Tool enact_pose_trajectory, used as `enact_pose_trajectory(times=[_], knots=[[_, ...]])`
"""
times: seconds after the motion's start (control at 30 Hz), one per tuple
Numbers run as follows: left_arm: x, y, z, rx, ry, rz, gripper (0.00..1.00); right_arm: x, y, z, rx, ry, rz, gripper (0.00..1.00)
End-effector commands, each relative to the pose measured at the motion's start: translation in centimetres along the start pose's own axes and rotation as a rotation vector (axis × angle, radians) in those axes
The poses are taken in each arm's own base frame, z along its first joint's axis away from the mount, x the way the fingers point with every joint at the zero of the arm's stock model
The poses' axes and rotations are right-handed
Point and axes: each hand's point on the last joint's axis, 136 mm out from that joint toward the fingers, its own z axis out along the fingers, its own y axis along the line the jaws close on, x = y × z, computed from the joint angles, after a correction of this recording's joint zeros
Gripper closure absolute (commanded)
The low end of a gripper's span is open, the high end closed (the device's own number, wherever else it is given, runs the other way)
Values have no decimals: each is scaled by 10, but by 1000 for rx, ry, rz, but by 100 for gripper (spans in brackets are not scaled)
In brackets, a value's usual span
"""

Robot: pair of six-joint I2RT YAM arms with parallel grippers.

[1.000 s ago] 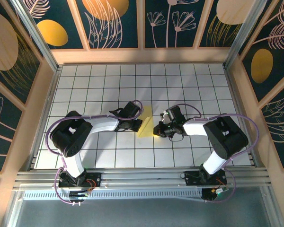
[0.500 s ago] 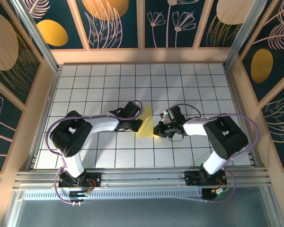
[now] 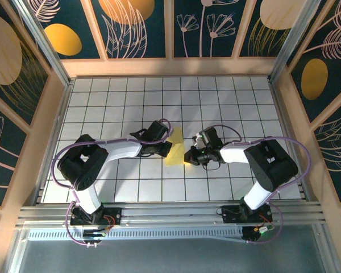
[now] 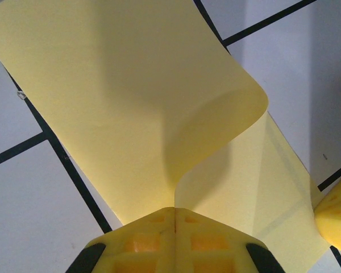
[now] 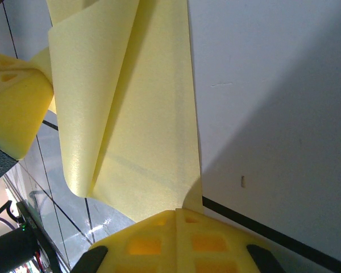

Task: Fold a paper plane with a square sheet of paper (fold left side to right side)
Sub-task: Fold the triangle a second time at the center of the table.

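The yellow square sheet of paper [image 3: 175, 149] lies mid-table between my two grippers, its left part lifted and curling over toward the right. My left gripper [image 3: 166, 149] is shut on the sheet's left edge; in the left wrist view the sheet [image 4: 136, 108] rises from the closed fingertips [image 4: 175, 211] and bends in a loop. My right gripper [image 3: 188, 156] is shut on the sheet's right edge; in the right wrist view the paper [image 5: 142, 125] runs from its closed fingertips [image 5: 176, 213], with the curled flap at left. The other gripper's yellow finger [image 5: 14, 108] shows at far left.
White grid-tiled table [image 3: 131, 102] has free room all around the sheet. Dark painted wall panels with orange-yellow ovals [image 3: 62, 38] enclose the back and sides. An aluminium rail [image 3: 170, 213] runs along the near edge by the arm bases.
The left gripper has barely moved. The right gripper has stayed nearly still.
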Motion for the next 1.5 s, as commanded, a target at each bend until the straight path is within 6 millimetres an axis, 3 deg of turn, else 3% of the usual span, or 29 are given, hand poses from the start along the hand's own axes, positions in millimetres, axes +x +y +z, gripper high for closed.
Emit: enact_pose_trajectory(times=[0.0, 1.23, 1.47], knots=[[-3, 3, -2, -11, -4, 13, 100, 23, -35, 9, 126, 68, 52, 100], [8, 14, 15, -55, 32, 10, 100, 22, -33, 8, 122, 70, 49, 100], [14, 15, 21, -54, 52, 11, 100, 14, -14, 3, 62, 48, 21, 100]])
